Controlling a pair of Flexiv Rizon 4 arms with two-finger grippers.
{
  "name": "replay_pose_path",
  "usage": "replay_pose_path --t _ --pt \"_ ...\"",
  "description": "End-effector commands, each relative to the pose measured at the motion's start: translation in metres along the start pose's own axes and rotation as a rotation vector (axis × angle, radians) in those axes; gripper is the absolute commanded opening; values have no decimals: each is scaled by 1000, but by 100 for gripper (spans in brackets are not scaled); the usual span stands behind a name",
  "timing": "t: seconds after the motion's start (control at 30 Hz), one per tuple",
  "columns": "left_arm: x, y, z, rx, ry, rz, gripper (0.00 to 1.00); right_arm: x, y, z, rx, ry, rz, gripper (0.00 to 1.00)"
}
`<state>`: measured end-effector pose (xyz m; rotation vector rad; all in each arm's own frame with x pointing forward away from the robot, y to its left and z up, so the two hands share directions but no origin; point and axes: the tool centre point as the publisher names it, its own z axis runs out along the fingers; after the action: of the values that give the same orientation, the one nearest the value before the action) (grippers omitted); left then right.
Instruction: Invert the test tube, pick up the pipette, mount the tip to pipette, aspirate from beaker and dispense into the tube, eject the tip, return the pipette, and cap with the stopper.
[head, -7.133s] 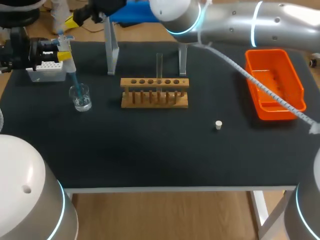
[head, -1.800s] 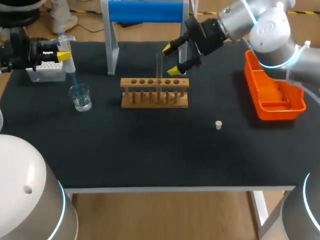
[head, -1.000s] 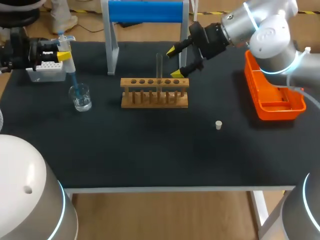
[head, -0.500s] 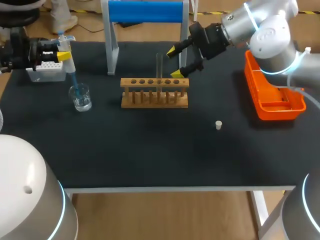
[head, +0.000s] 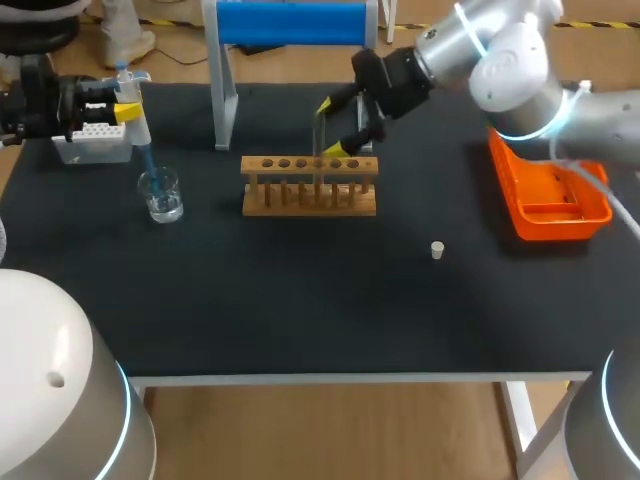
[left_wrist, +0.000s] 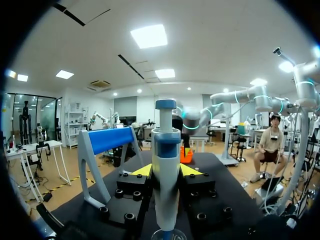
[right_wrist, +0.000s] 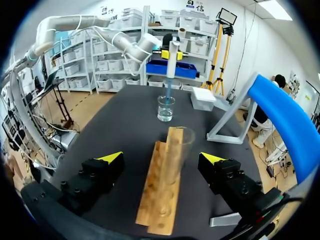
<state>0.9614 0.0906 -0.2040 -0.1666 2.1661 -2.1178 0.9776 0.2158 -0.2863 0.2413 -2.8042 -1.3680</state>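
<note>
Carrying everything, table (head: 300, 300): black top, both of my arms over its far half.
Right arm (head: 500, 50): comes in from the right and crosses the far side as far as the rack.
Right claw (head: 336, 127): released, its fingers spread wide and holding nothing. They sit either side of the tube's upper part. In the wrist view (right_wrist: 161, 158) each yellow tip stands clear of the glass.
Left claw (head: 120, 108): clenched on the pipette at the far left. In its own view (left_wrist: 167, 170) a yellow tip presses on each side of the barrel.
Stand (head: 290, 22): blue bar on pale legs at the far edge, behind the rack.
Bin (head: 548, 170): orange, at the right edge, well apart from the rack.
Rack (head: 310, 185): wooden, with a row of holes on top, at mid-table.
Box (head: 95, 140): white, under my left claw.
Pipette (head: 135, 110): upright, white with a blue cap. Its bluish tip points down into the beaker.
Beaker (head: 161, 195): clear glass, left of the rack and directly below the pipette.
Tube (head: 319, 135): clear glass, upright in one of the rack's middle holes, its mouth upward and uncapped (right_wrist: 175, 155).
Stopper (head: 437, 250): small and white, alone on the table, between rack and bin and nearer the front.
</note>
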Motion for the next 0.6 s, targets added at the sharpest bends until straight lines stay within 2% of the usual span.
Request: replay_pose_path --t 0.03,0.6 --pt "-1 1 -1 3 5 1 0 -23 -2 11 9 39 -5 100" --pt "-1 1 -1 3 5 1 0 -32 -9 23 60 70 -10 100"
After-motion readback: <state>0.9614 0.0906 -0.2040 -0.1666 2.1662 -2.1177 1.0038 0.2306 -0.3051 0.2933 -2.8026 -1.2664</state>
